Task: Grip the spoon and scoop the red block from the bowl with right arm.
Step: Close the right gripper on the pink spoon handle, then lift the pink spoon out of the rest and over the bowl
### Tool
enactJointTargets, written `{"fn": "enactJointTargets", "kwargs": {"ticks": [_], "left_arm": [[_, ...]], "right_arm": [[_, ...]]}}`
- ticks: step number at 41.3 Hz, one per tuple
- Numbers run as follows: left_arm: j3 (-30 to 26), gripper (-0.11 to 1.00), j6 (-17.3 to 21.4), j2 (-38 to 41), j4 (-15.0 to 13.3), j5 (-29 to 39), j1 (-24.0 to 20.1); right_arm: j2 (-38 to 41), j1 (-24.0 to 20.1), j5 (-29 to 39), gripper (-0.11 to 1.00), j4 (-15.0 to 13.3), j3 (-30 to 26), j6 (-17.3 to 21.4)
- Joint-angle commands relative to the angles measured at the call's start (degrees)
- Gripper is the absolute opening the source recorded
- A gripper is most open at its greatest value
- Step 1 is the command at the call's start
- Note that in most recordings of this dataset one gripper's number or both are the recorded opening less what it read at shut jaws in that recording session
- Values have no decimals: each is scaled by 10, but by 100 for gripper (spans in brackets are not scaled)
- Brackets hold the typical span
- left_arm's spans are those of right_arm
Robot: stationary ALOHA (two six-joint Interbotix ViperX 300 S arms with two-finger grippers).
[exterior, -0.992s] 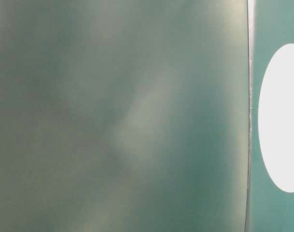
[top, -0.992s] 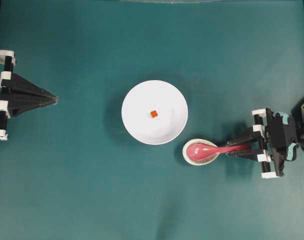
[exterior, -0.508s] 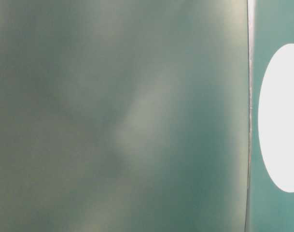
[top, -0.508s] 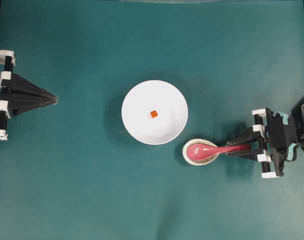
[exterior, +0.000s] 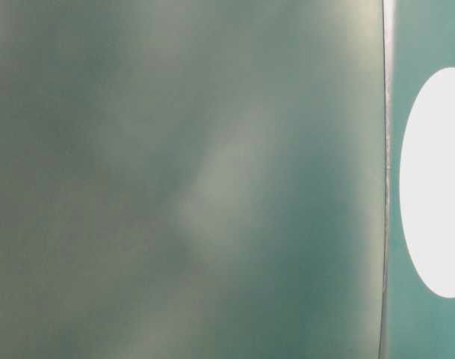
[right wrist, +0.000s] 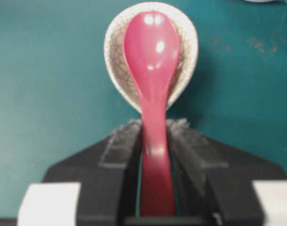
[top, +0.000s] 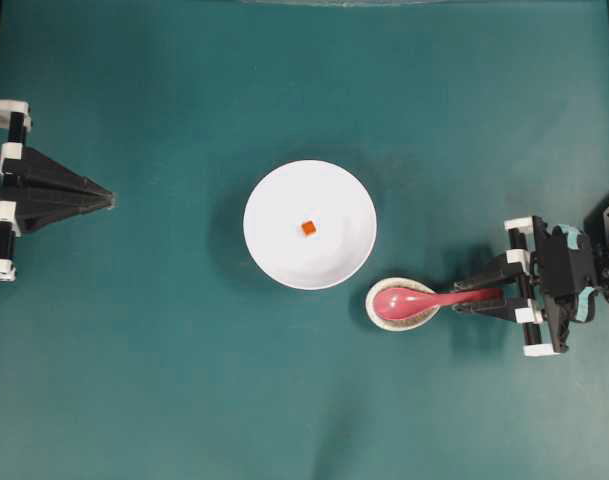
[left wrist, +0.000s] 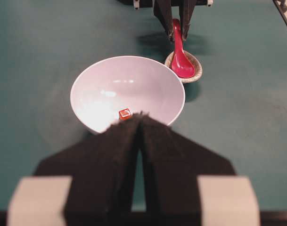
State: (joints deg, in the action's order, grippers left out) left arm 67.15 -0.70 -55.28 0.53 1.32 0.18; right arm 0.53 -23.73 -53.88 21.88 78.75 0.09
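Note:
The white bowl sits mid-table with the tiny red block near its centre; the left wrist view also has the bowl and the block. The pink-red spoon lies with its scoop in a small speckled dish and its handle pointing right. My right gripper straddles that handle, open, with thin gaps on both sides of the spoon. My left gripper is shut and empty at the far left, pointing at the bowl.
The speckled dish stands just right of and below the bowl, nearly touching it. The teal mat covers the table. The table-level view is blurred, with only a white oval at its right edge.
The right jaws have stayed as they were around the spoon handle. Spoon, block, bowl and left arm have not moved.

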Motion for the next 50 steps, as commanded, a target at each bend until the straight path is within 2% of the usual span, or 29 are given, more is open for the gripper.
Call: {"fn": "enactJointTargets", "kwargs": {"ticks": [1,9,19,27,38,50], "left_arm": [[-13,0,1,4,2,-3,-1],[-13,0,1,4,2,-1,-1],[-13,0,1,4,2,1,-1],[-14,0,1,4,2,1,0],[-15,0,-1,3,2,-3,-1],[-15,0,-1,0,2,-2,0]], "right_arm": [[-4,5,-7,30,2,-5,-1],[-4,6,-7,24,2,-4,-1],[-8,6,-6,24,2,-14,-1],[-46,8,11,24,2,-22,-1],[-147,33,91,24,2,-27,-11],[-268,102,223,24,2,-46,-72]]}}
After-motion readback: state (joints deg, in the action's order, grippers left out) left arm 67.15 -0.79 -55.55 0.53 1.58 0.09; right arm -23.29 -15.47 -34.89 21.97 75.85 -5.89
